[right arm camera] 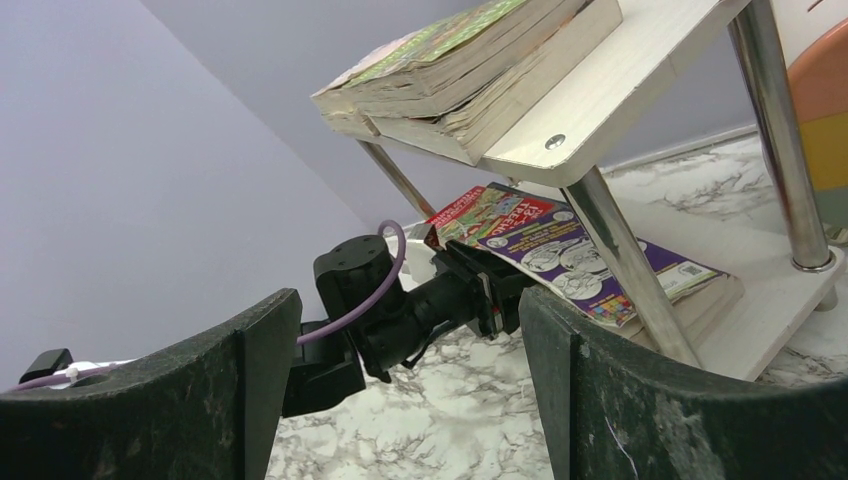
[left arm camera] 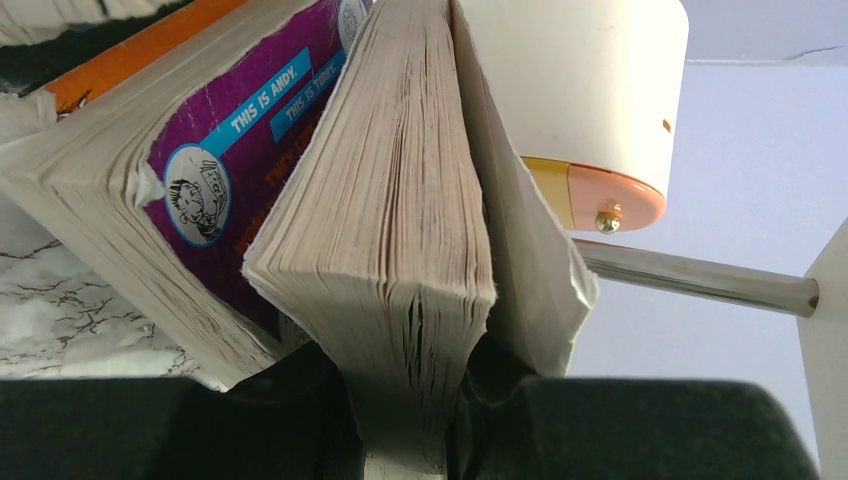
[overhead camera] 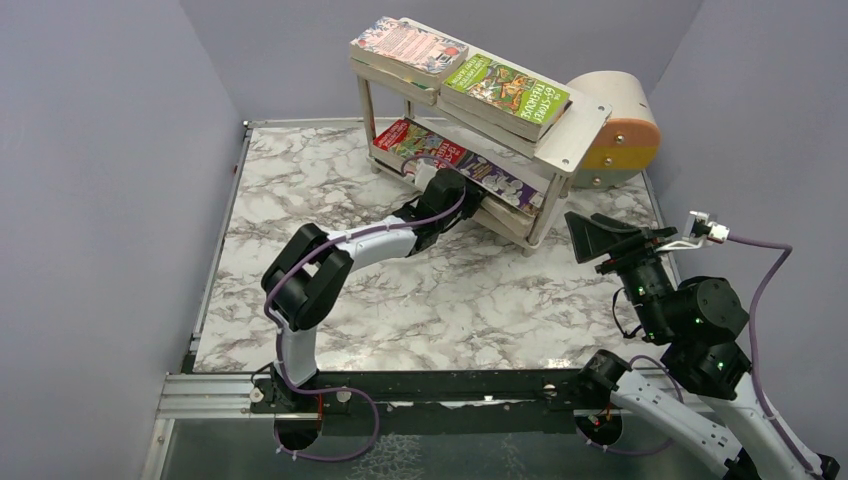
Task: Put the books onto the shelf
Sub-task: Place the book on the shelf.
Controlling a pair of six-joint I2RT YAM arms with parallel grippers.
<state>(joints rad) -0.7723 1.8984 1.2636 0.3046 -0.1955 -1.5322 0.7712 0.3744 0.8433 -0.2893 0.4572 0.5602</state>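
The two-tier rack of pale wood boards on thin metal legs (overhead camera: 575, 135) (right arm camera: 600, 90) stands at the far side of the white marble-patterned table (overhead camera: 330, 190). On the rack's upper board, a pink-patterned paperback stack (overhead camera: 410, 42) lies at the left end and a green-covered paperback stack (overhead camera: 505, 92) (right arm camera: 440, 40) lies beside it, toward the right end. On the rack's lower board, a red-covered paperback (overhead camera: 415, 140) (right arm camera: 480, 212) lies at the left, and a purple-covered paperback (overhead camera: 505, 188) (right arm camera: 570, 255) lies tilted to its right, one end raised off the board. The left gripper (overhead camera: 470, 200) (left arm camera: 405, 440) (right arm camera: 490, 290) is at the front of the lower board, clenched on the raised end of the purple-covered paperback; the left wrist view shows the fingers pinching its page block. The right gripper (overhead camera: 600, 235) (right arm camera: 410, 390) hangs off the rack's right front corner, apart from it, jaws spread and holding nothing. A round beige-and-orange cylindrical box (overhead camera: 620, 120) (left arm camera: 590, 80) sits just behind the rack's right end.
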